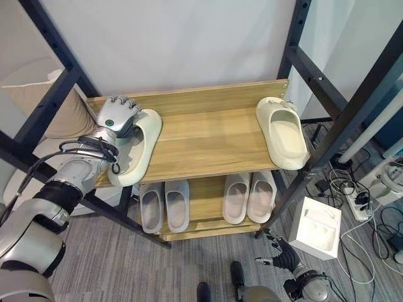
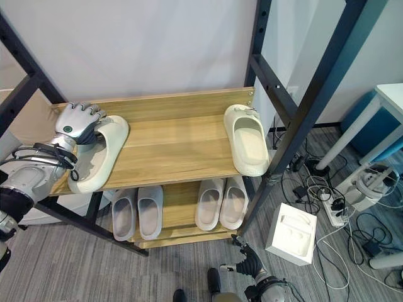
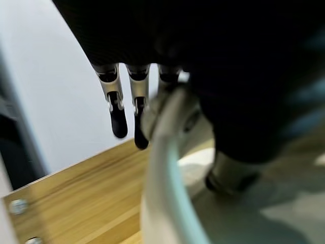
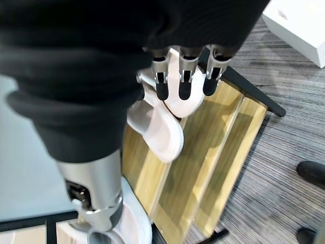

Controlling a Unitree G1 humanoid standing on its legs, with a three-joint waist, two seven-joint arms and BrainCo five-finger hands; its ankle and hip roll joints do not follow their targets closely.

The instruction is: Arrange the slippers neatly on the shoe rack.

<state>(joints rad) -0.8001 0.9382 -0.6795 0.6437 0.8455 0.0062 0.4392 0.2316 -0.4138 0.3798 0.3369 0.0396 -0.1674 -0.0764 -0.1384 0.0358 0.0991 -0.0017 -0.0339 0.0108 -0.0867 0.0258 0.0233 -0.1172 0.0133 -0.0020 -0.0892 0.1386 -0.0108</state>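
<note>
A pale green slipper (image 1: 135,154) lies at the left end of the wooden top shelf (image 1: 208,138), its heel sticking out over the front edge. My left hand (image 1: 118,116) is at its toe end, closing on the slipper's upper. In the left wrist view the fingers (image 3: 118,122) reach over the slipper's rim (image 3: 162,168) and the thumb sits inside. A second matching slipper (image 1: 283,135) rests at the right end of the shelf, toe towards the wall. My right hand (image 1: 277,246) hangs low by the rack's front right foot, open and holding nothing, fingers (image 4: 184,81) straight.
Two pairs of grey-white slippers (image 1: 165,204) (image 1: 250,196) stand side by side on the lower shelf. Black frame posts (image 1: 296,44) flank the rack. A beige cushion (image 1: 56,107) lies left of it. A white box (image 1: 318,228) and tangled cables (image 1: 352,195) sit on the floor at right.
</note>
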